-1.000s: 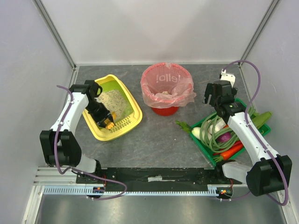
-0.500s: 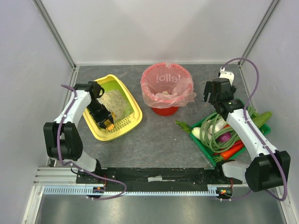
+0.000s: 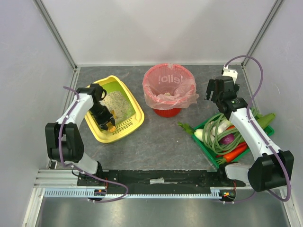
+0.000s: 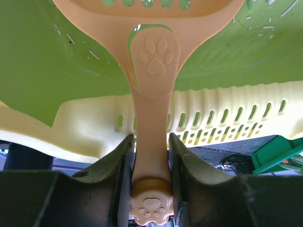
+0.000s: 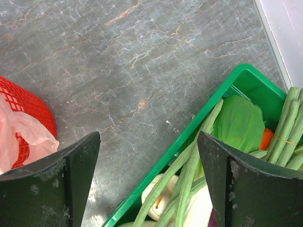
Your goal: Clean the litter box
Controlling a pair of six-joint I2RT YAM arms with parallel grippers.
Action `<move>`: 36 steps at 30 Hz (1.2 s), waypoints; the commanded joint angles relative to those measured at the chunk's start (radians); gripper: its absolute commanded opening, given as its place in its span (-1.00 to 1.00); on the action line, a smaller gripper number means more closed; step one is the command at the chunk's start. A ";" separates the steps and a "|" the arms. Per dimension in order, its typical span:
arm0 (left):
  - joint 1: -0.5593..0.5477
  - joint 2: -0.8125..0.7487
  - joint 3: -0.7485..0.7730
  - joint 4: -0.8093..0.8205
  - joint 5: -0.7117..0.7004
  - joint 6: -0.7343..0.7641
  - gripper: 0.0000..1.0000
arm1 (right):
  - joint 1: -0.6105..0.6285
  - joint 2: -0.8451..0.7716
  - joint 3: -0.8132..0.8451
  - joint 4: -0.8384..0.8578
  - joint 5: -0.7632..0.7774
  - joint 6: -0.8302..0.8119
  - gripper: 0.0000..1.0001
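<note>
Litter box (image 3: 125,126) lies below my left hand (image 4: 150,156), clamped on the scoop (image 4: 150,113) to sift, while my right hand (image 5: 149,142) hangs wide open, empty.

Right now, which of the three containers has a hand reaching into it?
The yellow litter box at the left: the left hand, shut on an orange scoop, is in it. The red bin and green tray have none.

I'm working a robot test cell in a lab, not anyone's home. Blank pale walls (image 3: 156,28) framed by aluminium posts (image 3: 56,35) box in a grey stone-look worktop (image 3: 161,137), and the left arm (image 3: 71,116) and right arm (image 3: 248,125) are bolted to a rail (image 3: 156,182) at its near edge. The litter box (image 3: 98,132), red bin (image 3: 166,112) and green tray (image 3: 206,149) of vegetables sit there like staged props.
</note>
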 commanded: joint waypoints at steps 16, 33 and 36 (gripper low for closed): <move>0.003 -0.170 -0.157 0.290 -0.104 0.095 -0.96 | -0.001 0.040 0.082 0.036 -0.018 0.024 0.83; -0.003 -0.377 -0.319 0.505 -0.080 0.155 -0.96 | -0.001 0.043 0.086 0.053 -0.032 0.033 0.81; -0.017 -0.408 -0.329 0.520 -0.084 0.201 -0.96 | -0.001 0.041 0.084 0.055 -0.035 0.033 0.81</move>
